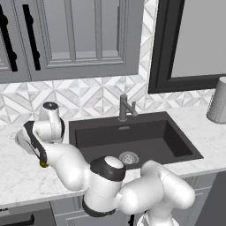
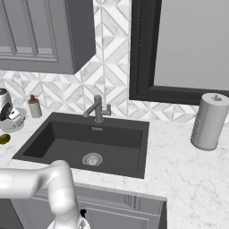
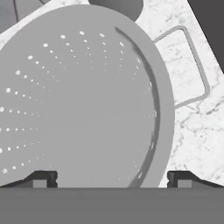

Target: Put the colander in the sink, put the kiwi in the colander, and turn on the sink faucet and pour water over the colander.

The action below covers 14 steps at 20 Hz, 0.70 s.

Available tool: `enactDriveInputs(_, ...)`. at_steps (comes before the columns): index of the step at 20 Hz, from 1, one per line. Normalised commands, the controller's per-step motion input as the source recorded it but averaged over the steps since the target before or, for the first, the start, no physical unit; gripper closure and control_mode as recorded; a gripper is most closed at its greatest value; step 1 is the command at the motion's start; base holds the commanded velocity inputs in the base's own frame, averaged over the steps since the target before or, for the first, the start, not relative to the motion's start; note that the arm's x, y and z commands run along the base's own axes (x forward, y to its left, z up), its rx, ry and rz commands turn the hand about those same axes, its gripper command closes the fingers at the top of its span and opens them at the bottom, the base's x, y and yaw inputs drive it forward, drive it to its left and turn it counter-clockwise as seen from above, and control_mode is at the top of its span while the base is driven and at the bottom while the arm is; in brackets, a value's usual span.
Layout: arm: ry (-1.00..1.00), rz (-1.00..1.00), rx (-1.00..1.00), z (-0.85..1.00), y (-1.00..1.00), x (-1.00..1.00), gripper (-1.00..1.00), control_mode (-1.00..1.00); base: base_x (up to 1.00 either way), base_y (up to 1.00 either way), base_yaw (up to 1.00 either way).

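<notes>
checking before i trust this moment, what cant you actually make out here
- Whether the gripper touches the colander: hand view, fingertips cut by the bottom edge.
- Most of the colander in the right base view, behind the hand at the left edge.
- The kiwi: right base view, too small for detail.
- The sink front wall: left base view, behind the arm.

Grey dotted colander, olive kiwi, dark grey sink.

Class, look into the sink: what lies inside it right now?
Inside the sink sits just its round metal drain; no water shows. The arm covers part of its front edge in the left base view.
</notes>
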Motion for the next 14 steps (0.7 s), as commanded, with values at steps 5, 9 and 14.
enactDriveInputs(5, 0.00, 0.00, 0.00, -0.30, 0.00, 0.00, -1.00, -1.00, 0.00, 0.00, 0.00)
enactDriveInputs(9, 0.00, 0.00, 0.00, -0.21, 0.00, 0.00, -1.00, -1.00, 0.00, 0.00, 0.00)
enactDriveInputs(14, 0.00, 0.00, 0.00, 0.00, 0.00, -0.01, -1.00, -1.00, 0.00, 0.00, 0.00)
